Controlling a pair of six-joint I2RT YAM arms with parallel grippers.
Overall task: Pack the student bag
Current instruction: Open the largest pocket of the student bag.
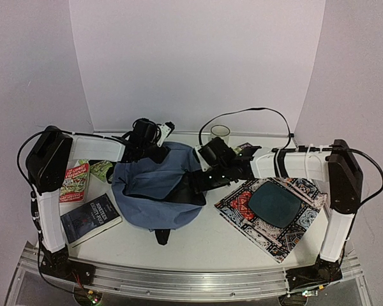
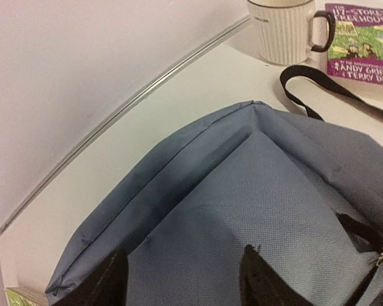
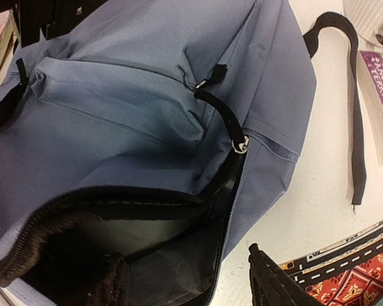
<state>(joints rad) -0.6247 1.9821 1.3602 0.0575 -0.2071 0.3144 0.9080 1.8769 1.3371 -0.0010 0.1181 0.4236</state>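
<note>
The student bag (image 1: 154, 191), slate-blue, lies mid-table with its main zip open and dark lining (image 3: 147, 255) showing. My left gripper (image 1: 147, 137) is at its far side. In the left wrist view that gripper (image 2: 185, 280) is open just above smooth blue fabric (image 2: 242, 191), with nothing between the fingers. My right gripper (image 1: 210, 162) is at the bag's right side. In the right wrist view it (image 3: 191, 277) is open and straddles the zip edge (image 3: 226, 210): one finger (image 3: 115, 280) is in the opening, the other (image 3: 268, 274) over the table.
A patterned mat (image 1: 293, 236) with a dark slate-like pad (image 1: 274, 204) lies to the right. Three books (image 1: 73, 182) (image 1: 89, 218) lie on the left. A ribbed mug (image 1: 220, 132) and a purple book (image 2: 364, 41) sit at the back, with a black strap (image 3: 357, 127) trailing beside them.
</note>
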